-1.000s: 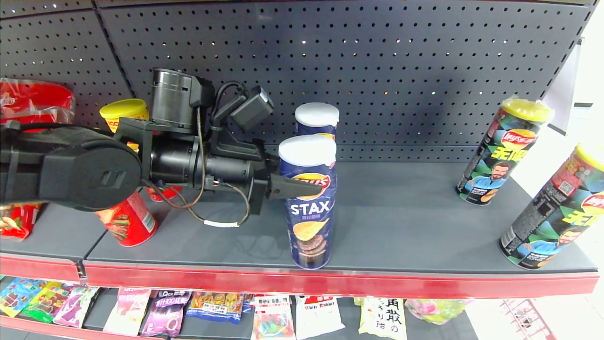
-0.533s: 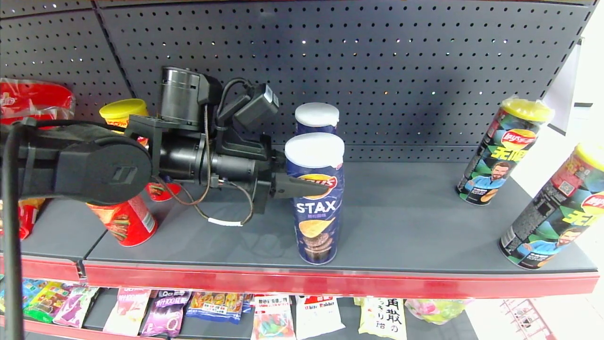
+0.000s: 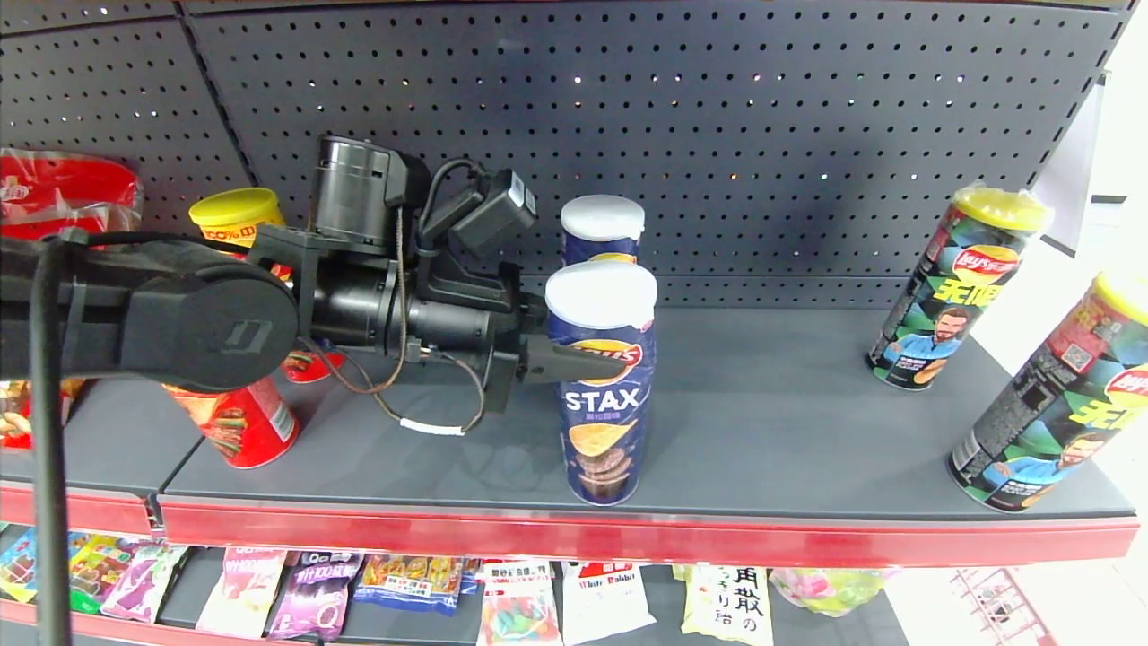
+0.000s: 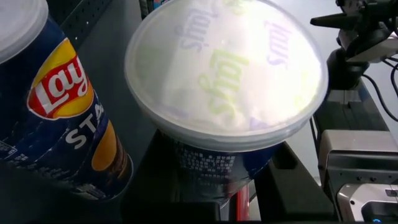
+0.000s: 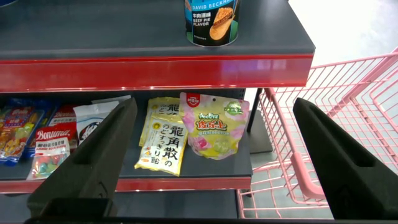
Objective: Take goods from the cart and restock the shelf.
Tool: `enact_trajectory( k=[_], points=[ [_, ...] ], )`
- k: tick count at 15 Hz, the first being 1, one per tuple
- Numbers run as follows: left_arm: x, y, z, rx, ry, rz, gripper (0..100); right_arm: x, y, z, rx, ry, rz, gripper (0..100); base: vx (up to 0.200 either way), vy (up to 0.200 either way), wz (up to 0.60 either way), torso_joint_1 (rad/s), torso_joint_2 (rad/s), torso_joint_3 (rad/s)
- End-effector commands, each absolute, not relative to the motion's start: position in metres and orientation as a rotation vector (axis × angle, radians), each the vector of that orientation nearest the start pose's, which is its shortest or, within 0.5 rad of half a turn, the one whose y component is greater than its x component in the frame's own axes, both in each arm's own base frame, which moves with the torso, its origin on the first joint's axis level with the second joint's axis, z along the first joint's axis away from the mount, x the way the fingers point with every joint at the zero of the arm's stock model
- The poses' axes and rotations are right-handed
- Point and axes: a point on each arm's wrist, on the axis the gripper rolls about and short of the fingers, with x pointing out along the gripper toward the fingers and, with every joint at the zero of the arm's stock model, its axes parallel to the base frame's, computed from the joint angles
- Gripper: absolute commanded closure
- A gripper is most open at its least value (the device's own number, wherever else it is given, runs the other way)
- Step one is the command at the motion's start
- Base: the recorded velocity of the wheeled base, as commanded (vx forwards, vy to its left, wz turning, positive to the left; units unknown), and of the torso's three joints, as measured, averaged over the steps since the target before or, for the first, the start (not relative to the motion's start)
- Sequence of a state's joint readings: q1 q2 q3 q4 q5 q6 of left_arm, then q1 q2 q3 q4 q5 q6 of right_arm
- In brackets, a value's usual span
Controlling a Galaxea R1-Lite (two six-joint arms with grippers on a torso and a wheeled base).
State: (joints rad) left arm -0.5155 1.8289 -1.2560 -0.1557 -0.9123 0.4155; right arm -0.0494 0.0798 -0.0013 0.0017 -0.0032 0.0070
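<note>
Left tool (image 3: pixel 594 357) clamped on upright blue chips can (image 3: pixel 603 422) near shelf's red front edge (image 3: pixel 762 536), second blue can (image 3: pixel 603 226) just behind, bare shelf rightward to green cans (image 3: pixel 964 287); right tool (image 5: pixel 214 111) spread apart beside pink cart (image 5: pixel 348 68).

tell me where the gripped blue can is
Head view: the blue can is upright in the left gripper, midway along the shelf near its front edge, before a second blue can.

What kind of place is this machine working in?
Probably a shop, or a mock-up of one: a pegboard-backed shelf with a blue chip can, snack packets below, and a pink shopping cart.
</note>
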Motion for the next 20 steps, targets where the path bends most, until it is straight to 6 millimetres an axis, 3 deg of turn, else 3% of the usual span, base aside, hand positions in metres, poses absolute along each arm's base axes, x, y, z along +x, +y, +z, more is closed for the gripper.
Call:
enact_trajectory(
  k=[1, 20],
  points=[
    [0.2956, -0.1873, 0.2211, 0.248, 0.146, -1.470, 100, -0.0167, 0.0007, 0.0774, 0.008, 0.081, -0.052, 0, 0.000, 0.000, 0.00, 0.000, 0.00, 0.000],
    [0.2935, -0.1777, 0.2200, 0.310, 0.152, -1.469, 100, -0.0167, 0.0007, 0.0774, 0.010, 0.081, -0.052, 0, 0.000, 0.000, 0.00, 0.000, 0.00, 0.000]
  ],
)
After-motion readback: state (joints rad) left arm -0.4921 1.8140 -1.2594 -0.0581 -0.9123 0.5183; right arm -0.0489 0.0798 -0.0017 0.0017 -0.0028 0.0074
